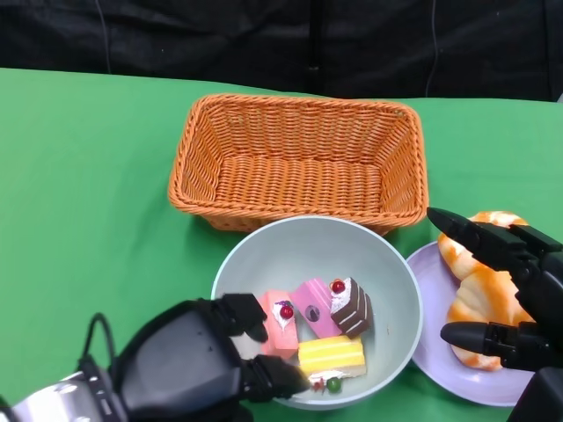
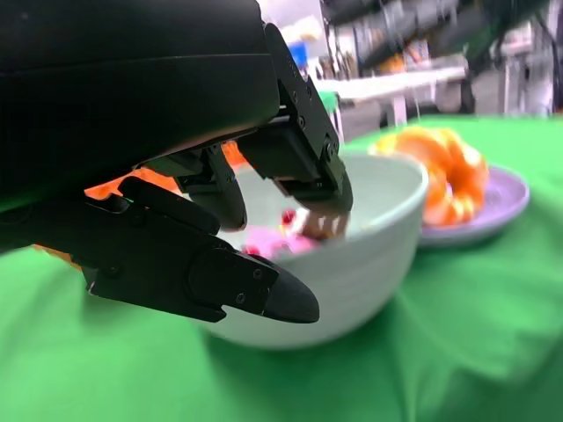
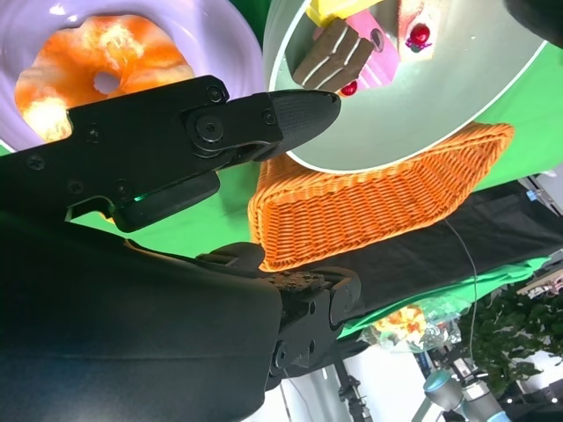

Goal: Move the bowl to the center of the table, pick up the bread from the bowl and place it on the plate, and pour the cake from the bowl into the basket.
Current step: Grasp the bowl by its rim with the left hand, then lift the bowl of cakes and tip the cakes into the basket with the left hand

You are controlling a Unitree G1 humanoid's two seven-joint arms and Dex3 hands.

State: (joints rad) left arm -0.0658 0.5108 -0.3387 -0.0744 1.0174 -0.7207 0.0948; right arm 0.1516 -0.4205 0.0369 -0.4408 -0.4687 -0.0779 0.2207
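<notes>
A pale bowl (image 1: 308, 246) stands near the table's front, just before the basket, with several toy cake pieces (image 1: 321, 330) in it. My left hand (image 1: 189, 360) reaches for its near-left rim, fingers still open. To the right, touching the bowl, a purple plate (image 1: 431, 290) carries the orange bread (image 1: 479, 294). My right hand (image 1: 519, 290) hovers over the plate with fingers spread on either side of the bread, holding nothing. The right wrist view shows the bread (image 3: 97, 66) lying on the plate (image 3: 211, 35) beside the bowl (image 3: 440, 114).
An orange wicker basket (image 1: 299, 158) sits empty just behind the bowl. Green cloth covers the table, with open room at the left. A black backdrop runs along the far edge.
</notes>
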